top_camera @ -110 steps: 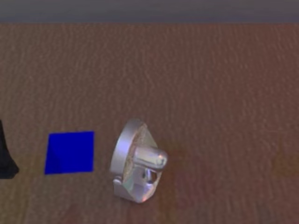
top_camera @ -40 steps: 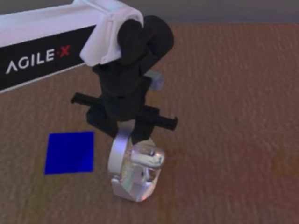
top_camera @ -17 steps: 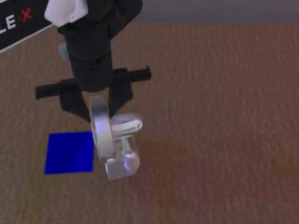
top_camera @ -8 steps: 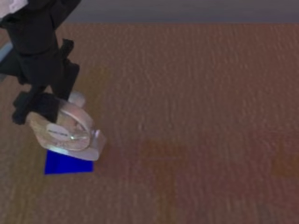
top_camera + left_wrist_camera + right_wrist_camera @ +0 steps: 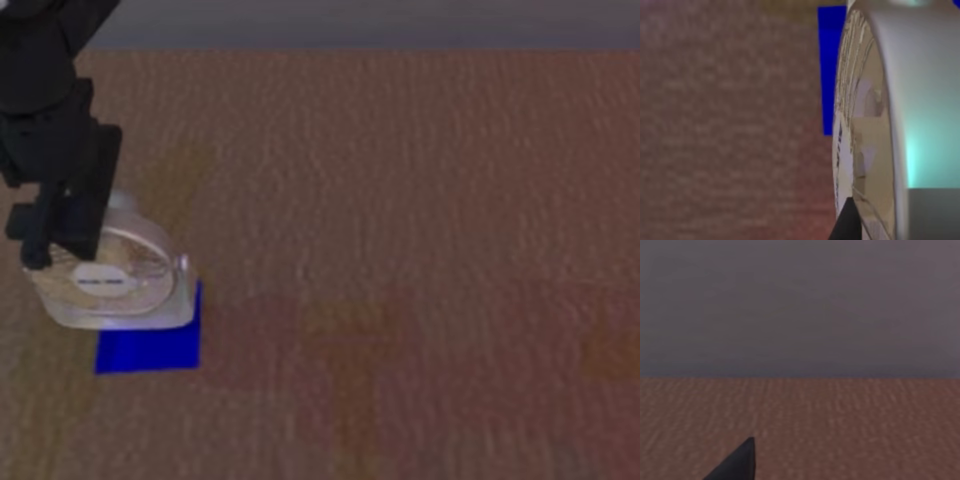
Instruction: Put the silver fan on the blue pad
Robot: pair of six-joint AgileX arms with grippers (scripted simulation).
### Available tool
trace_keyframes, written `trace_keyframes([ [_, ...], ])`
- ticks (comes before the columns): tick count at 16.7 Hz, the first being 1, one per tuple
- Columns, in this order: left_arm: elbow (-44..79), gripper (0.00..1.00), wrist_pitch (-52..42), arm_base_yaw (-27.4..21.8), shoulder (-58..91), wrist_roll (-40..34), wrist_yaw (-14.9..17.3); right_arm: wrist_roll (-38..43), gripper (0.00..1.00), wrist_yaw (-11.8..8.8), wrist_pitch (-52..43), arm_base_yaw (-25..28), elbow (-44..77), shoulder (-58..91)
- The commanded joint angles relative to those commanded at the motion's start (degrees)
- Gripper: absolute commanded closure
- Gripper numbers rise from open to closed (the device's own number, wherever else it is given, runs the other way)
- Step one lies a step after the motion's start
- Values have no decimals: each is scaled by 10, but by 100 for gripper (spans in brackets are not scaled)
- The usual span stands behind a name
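Left gripper (image 5: 55, 215) pinching the fan (image 5: 115, 280) has swung it left in the last sec — now over the pad (image 5: 150, 348), face up, covering about its upper half. Lowering + release prob. next. Right gripper (image 5: 735, 462) parked off-table; can't tell its jaws.

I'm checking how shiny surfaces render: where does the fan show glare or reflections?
Top view: the silver fan, held by the left tool, looks washed-out and translucent over the blue pad. Left wrist view: a teal sheen tints its ring.
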Motion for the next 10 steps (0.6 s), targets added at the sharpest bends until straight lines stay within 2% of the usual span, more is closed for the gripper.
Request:
trace_keyframes([
  [3,0,100,2,-3,3,2,0,0,0,0,0,0,0,0],
  [10,-69,100,77,2,8,2,0,0,0,0,0,0,0,0],
])
